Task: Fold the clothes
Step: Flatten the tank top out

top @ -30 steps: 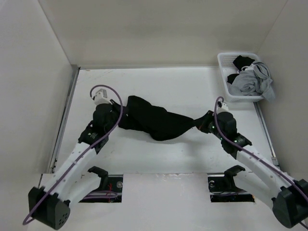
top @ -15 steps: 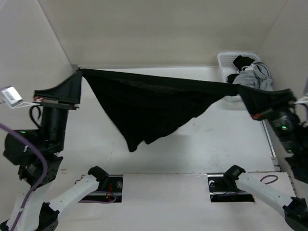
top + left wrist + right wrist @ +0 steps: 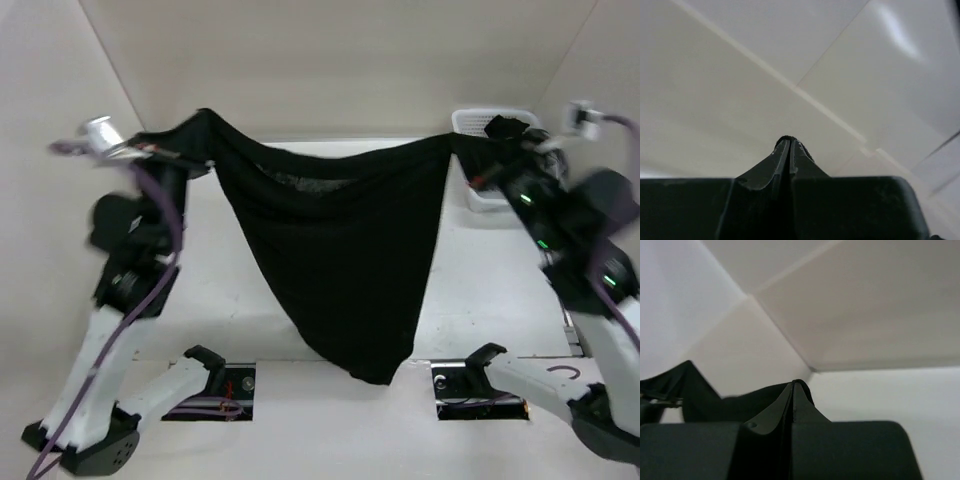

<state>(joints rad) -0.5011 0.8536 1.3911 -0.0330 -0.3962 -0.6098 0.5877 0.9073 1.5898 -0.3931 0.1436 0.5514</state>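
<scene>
— Clothes: where are they?
— Black garment held in mid-air over the white bench, slung between both arms, its lowest fold drooping toward 6 o'clock.
— And the fingers?
— Left gripper, at 10 o'clock, is pressed together on one top corner. Right gripper, at 2 o'clock, is clamped on the other. Cloth is apparently pinched at the very tips. A white basket sits behind, at 2 o'clock.

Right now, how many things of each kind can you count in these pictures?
black garment: 1
white basket: 1
end effectors: 2, the left end effector and the right end effector, each shut on the black garment
total: 4
</scene>
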